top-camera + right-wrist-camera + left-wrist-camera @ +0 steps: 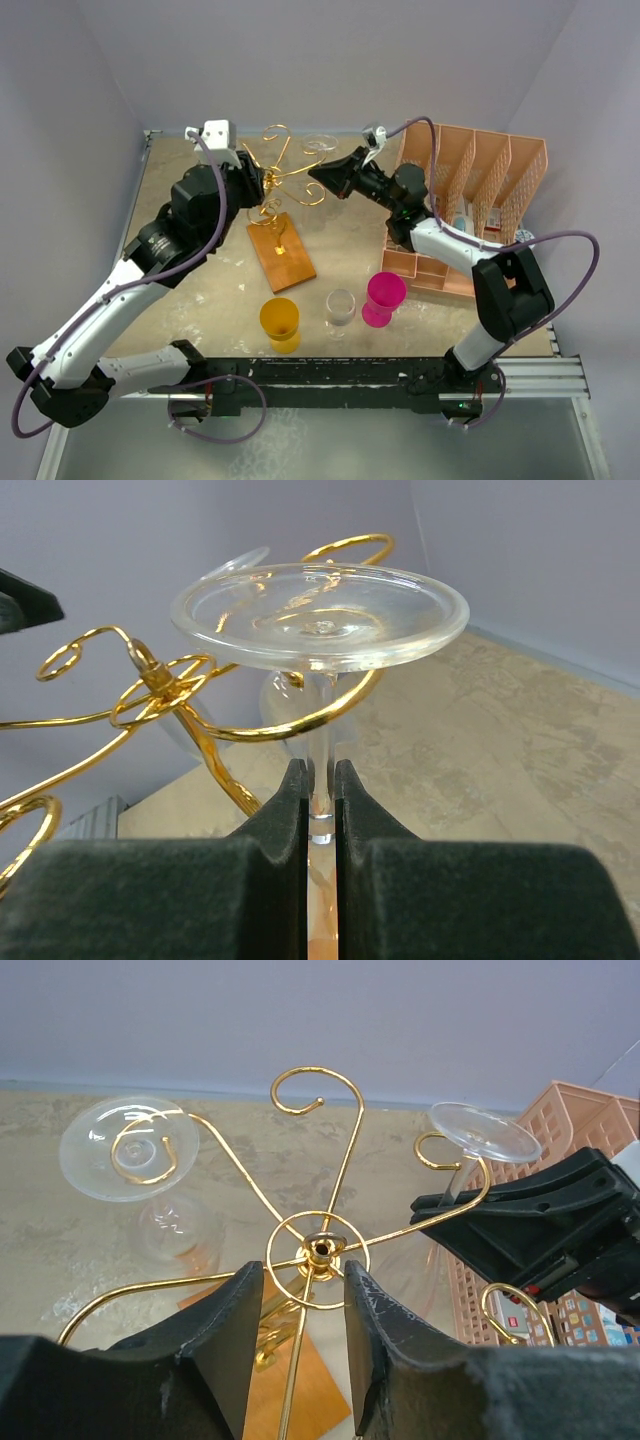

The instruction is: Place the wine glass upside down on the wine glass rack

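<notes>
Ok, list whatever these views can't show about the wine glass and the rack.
- Bowl of the wine glass: right wrist view, hidden beneath the fingers of the right gripper.
- Whether the left gripper touches the post of the wine glass rack: left wrist view leaves it unclear, top view too small.
- Wooden base: left wrist view, partly behind one finger.

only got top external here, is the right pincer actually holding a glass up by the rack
Observer: yes, the right wrist view shows the right pincer shut on the stem of the wine glass, foot up.
Operator: stem in a rack arm yet
Observer: a gold arm of the wine glass rack crosses in front of the stem just under the foot; seated or not, I cannot tell.
</notes>
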